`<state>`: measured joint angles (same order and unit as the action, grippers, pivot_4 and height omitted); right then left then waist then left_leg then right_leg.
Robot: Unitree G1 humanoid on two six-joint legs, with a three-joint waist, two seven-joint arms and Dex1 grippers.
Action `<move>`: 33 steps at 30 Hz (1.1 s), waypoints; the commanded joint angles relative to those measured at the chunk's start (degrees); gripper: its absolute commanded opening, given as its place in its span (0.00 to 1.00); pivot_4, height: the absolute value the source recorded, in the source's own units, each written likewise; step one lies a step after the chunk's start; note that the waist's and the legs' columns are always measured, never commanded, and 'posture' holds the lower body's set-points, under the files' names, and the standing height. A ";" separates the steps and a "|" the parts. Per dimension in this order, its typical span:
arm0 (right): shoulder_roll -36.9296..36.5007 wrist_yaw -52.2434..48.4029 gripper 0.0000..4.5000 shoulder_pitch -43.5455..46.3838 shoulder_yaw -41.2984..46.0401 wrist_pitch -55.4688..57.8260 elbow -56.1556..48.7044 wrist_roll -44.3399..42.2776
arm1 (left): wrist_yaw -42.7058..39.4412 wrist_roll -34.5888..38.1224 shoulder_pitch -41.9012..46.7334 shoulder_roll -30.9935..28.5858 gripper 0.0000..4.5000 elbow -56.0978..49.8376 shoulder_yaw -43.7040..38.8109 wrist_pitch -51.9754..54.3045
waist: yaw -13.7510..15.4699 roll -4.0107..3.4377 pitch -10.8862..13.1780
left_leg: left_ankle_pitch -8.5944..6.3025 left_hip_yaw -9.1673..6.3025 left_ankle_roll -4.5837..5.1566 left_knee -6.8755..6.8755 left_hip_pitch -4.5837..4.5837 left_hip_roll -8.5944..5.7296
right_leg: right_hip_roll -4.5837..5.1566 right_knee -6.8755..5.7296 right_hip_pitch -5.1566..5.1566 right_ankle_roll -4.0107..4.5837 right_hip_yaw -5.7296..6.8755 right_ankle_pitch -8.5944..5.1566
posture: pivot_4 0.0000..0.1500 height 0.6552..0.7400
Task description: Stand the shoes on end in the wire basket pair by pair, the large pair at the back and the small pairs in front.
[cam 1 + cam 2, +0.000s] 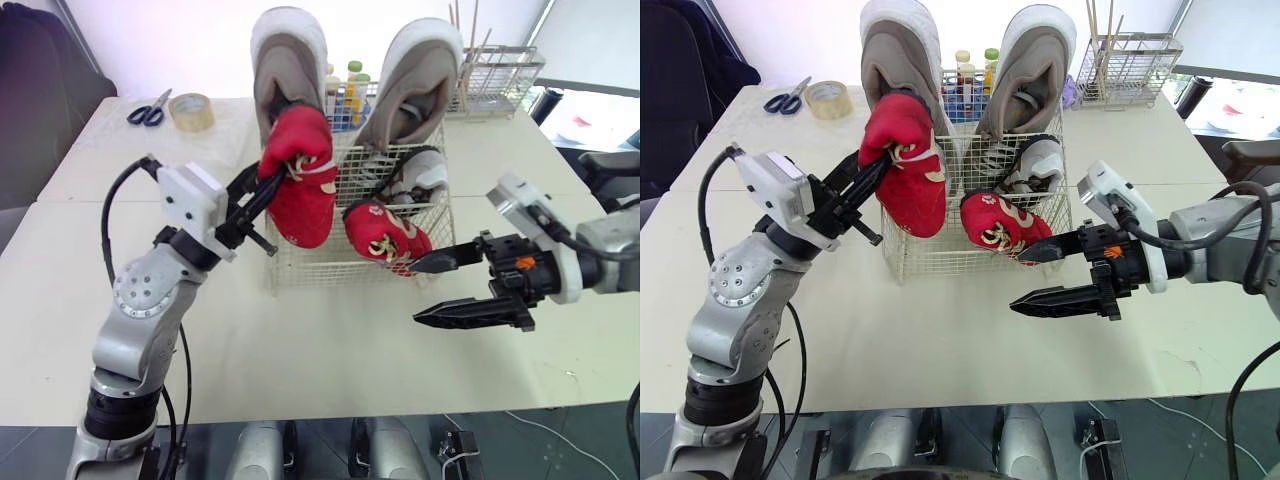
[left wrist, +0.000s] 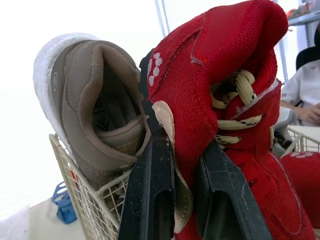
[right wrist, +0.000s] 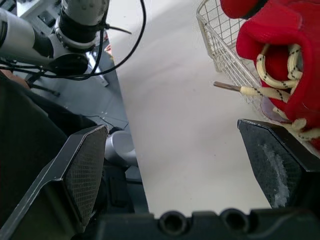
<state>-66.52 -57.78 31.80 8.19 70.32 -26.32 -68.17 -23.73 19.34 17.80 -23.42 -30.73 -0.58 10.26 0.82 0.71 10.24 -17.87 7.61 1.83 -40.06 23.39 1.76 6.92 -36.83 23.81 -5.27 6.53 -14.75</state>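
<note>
While my left gripper (image 1: 270,185) clamps the red shoe (image 1: 300,175) by its collar, it hangs at the front left corner of the wire basket (image 1: 330,268).
Soft, light knit, so the heel rim looks the firmest hold. My right gripper (image 1: 413,291) gapes empty beside the second red shoe (image 1: 385,235).

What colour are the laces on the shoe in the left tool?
Laces are cream with dark flecks, clearest in left wrist view.
</note>
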 commanded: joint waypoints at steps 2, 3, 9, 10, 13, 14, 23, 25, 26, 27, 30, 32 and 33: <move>-1.10 2.17 1.00 -2.29 4.58 1.64 -0.97 -2.71 | -0.33 -6.98 -3.08 1.22 0.00 3.27 2.71 -8.31 | 0.04 0.00 -0.04 | -0.01 -0.01 0.02 0.00 -0.01 0.00 | 0.00 0.02 -0.04 0.00 0.00 0.00 | 1.00 1.00; -1.14 3.10 1.00 -4.21 6.67 2.67 -0.69 -4.05 | -0.39 -7.67 -4.11 1.85 0.00 4.67 3.20 -9.85 | 0.06 -0.01 -0.04 | -0.02 -0.01 0.04 0.00 -0.03 0.00 | 0.01 0.02 -0.06 0.00 0.01 0.00 | 1.00 1.00; -0.86 7.69 1.00 -13.03 14.69 5.26 -1.25 -8.33 | -0.62 -8.54 -8.18 3.90 0.00 8.54 4.16 -13.45 | -0.02 -0.24 -0.28 | -0.07 -0.05 0.12 -0.01 -0.15 0.01 | 0.12 0.09 -0.24 0.01 0.01 0.01 | 1.00 1.00; -0.80 8.10 1.00 -13.68 15.09 5.13 -1.45 -8.66 | -0.81 -8.96 -8.68 3.80 0.00 8.82 4.32 -14.00 | -0.03 -0.33 -0.33 | -0.08 -0.05 0.14 -0.01 -0.17 0.01 | 0.12 0.10 -0.26 0.01 0.01 0.01 | 1.00 1.00; -0.39 9.12 1.00 -14.82 15.41 4.57 -1.53 -9.28 | -1.71 -9.22 -9.72 3.50 0.00 9.76 4.55 -14.85 | -0.06 -0.33 -0.33 | -0.26 -0.06 0.44 0.00 -0.18 0.06 | 0.09 0.09 -0.25 0.01 0.03 0.01 | 1.00 1.00; -0.17 9.40 1.00 -15.11 15.37 4.36 -1.48 -9.34 | -2.11 -9.03 -10.04 3.45 0.00 10.03 4.54 -14.85 | -0.01 -0.34 -0.33 | -0.26 -0.06 0.44 0.00 -0.18 0.05 | 0.06 0.09 -0.24 0.01 0.03 0.01 | 1.00 1.00; 1.76 10.62 1.00 -17.17 13.66 1.82 -1.76 -8.67 | -3.06 -6.64 -12.69 2.71 0.31 7.39 2.81 -10.93 | -0.05 -0.35 -0.33 | -0.24 -0.05 0.40 0.00 -0.15 0.04 | 0.09 0.21 -0.27 0.01 0.03 0.01 | 1.00 1.00; 1.94 10.26 1.00 -18.09 13.52 1.38 -1.68 -8.45 | -2.83 -5.75 -13.33 2.35 0.52 5.72 1.84 -9.26 | 0.01 -0.35 -0.33 | -0.24 -0.05 0.40 0.00 -0.14 0.04 | 0.09 0.21 -0.26 0.01 0.03 0.01 | 1.00 1.00; 2.14 9.99 1.00 -18.68 13.37 1.08 -1.75 -8.18 | -2.68 -5.25 -13.79 1.99 0.63 4.56 1.26 -7.99 | -0.01 -0.34 -0.33 | -0.24 -0.05 0.42 0.00 -0.13 0.04 | 0.09 0.21 -0.26 0.01 0.03 0.01 | 1.00 1.00; 2.45 9.69 1.00 -19.24 12.90 0.65 -1.86 -7.75 | -2.31 -4.27 -14.48 1.68 0.74 3.05 0.33 -6.28 | -0.06 -0.34 -0.33 | -0.27 -0.07 0.47 -0.01 -0.13 0.05 | 0.10 0.21 -0.27 0.00 0.03 0.01 | 1.00 1.00; 3.43 9.42 1.00 -20.06 11.70 -0.26 -2.10 -7.25 | -2.13 -1.92 -17.40 0.40 0.74 -1.23 -2.16 -2.30 | -0.11 -0.34 -0.33 | -0.28 -0.07 0.48 0.00 -0.11 0.05 | 0.10 0.24 -0.26 0.00 0.03 0.01 | 1.00 1.00; 4.00 9.29 1.00 -20.48 10.96 -0.86 -1.94 -6.82 | -2.23 -0.93 -19.60 -0.63 0.74 -3.75 -3.47 -0.28 | -0.12 -0.35 -0.32 | -0.21 -0.07 0.35 0.01 -0.11 0.05 | 0.10 0.28 -0.25 0.00 0.03 0.01 | 1.00 1.00; 4.35 9.22 1.00 -20.99 10.62 -1.20 -1.88 -6.51 | -2.24 -0.56 -21.00 -1.25 0.74 -5.23 -4.28 0.65 | -0.12 -0.35 -0.32 | -0.17 -0.07 0.28 0.02 -0.10 0.06 | 0.10 0.29 -0.25 0.00 0.03 0.01 | 1.00 1.00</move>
<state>-62.61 -47.83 11.09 18.40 70.37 -27.27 -74.97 -26.32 17.37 -2.00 -23.83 -32.19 -2.06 9.80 0.70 0.36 9.92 -18.05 7.54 2.11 -40.05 23.29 1.82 7.01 -36.53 23.55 -5.27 6.57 -14.73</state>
